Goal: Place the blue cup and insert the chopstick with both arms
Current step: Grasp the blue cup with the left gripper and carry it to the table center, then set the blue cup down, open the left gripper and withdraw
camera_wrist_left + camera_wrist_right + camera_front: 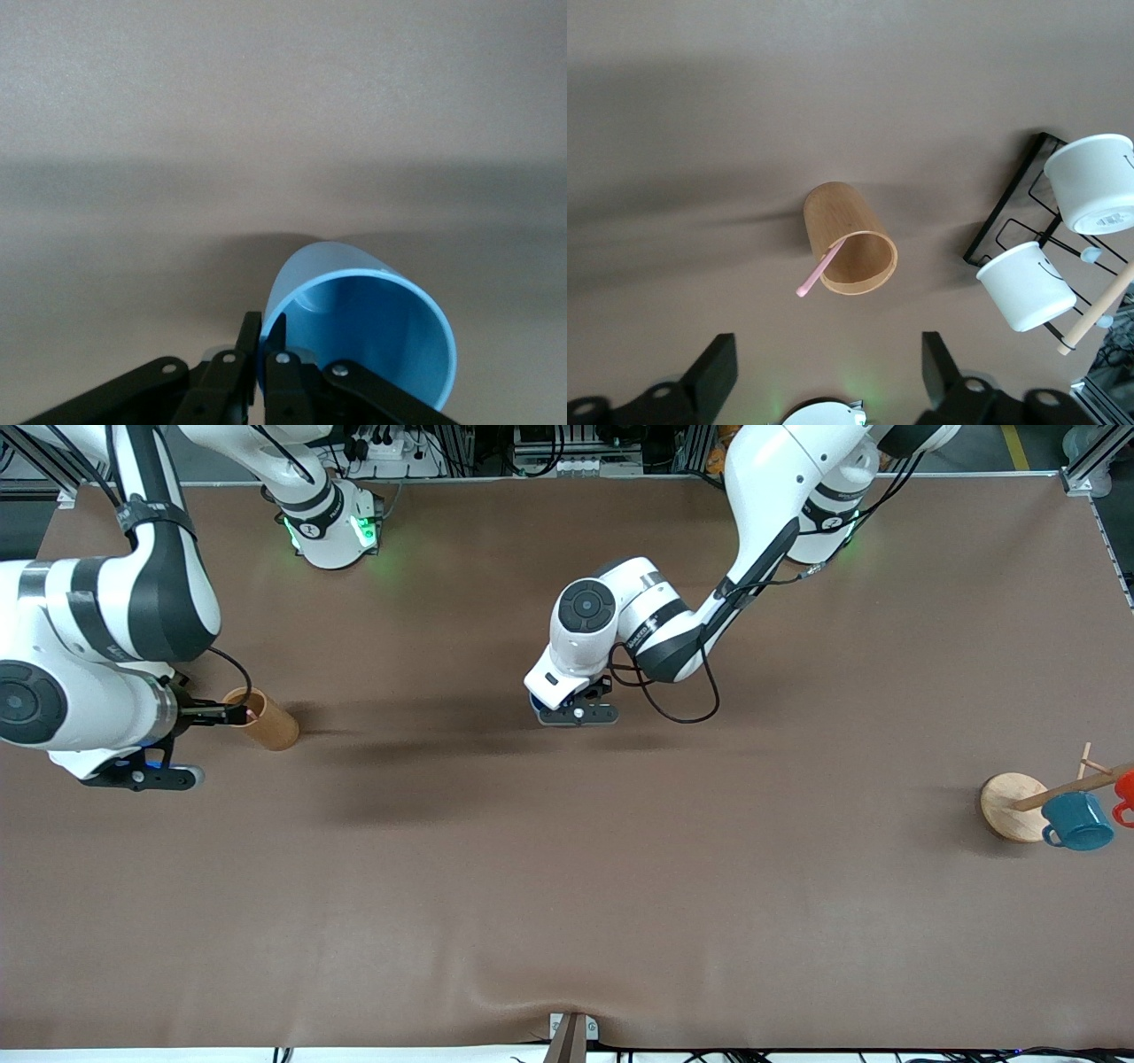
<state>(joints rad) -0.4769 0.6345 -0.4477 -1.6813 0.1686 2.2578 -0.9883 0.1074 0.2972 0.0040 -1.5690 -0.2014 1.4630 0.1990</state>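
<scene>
My left gripper [576,713] is over the middle of the table, shut on the rim wall of the light-blue cup [363,341], with one finger inside and one outside. In the left wrist view the gripper [264,323] holds the cup tilted, low over the table; I cannot tell whether it touches. In the front view only a sliver of the cup [536,702] shows under the hand. The pink chopstick [824,266] leans in a brown wooden cup [849,239], its end sticking out over the rim. My right gripper [217,714] is open and empty by that cup [266,722], and its gripper [828,376] shows wide open in the right wrist view.
A wooden mug rack [1010,806] with a teal mug [1079,821] and a red mug [1125,790] stands at the left arm's end. A black wire rack [1005,212] with two white cups [1028,285] shows in the right wrist view.
</scene>
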